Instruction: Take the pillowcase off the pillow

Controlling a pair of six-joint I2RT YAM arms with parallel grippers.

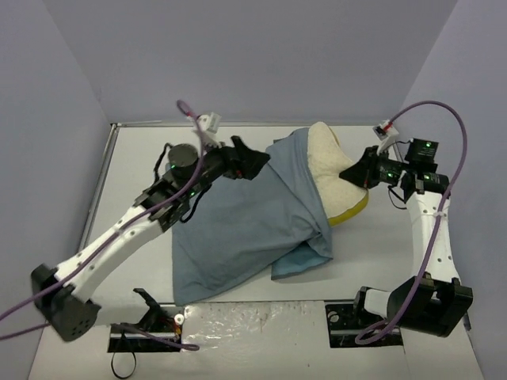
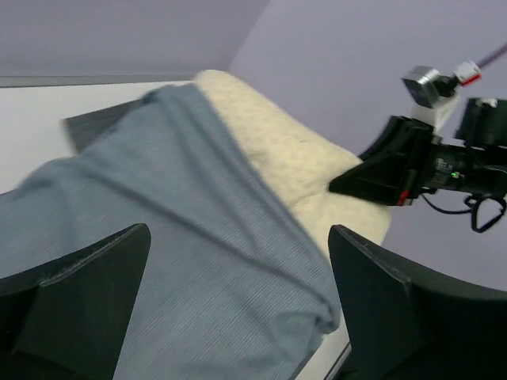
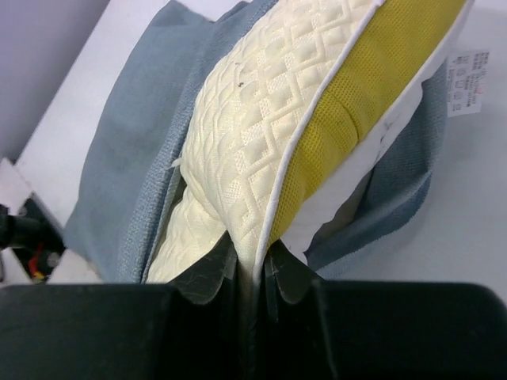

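The blue-grey pillowcase (image 1: 245,229) lies in the middle of the table, still over the lower half of the pillow. The cream-white pillow (image 1: 329,162) sticks out of it at the back right, its yellow edge (image 1: 348,212) showing. My right gripper (image 1: 352,172) is shut on the pillow's edge seam (image 3: 252,273), between the quilted cream face (image 3: 269,119) and the yellow side (image 3: 372,87). My left gripper (image 1: 257,165) is open, its jaws wide apart over the pillowcase (image 2: 174,198) near its far edge (image 2: 238,293), holding nothing. The pillow (image 2: 293,158) and the right gripper (image 2: 372,170) lie beyond it.
The white table (image 1: 135,158) is walled on three sides by purple-grey panels. A white care label (image 3: 467,79) hangs from the pillowcase. A shiny plate (image 1: 253,317) lies at the near edge between the arm bases. Purple cables loop over both arms.
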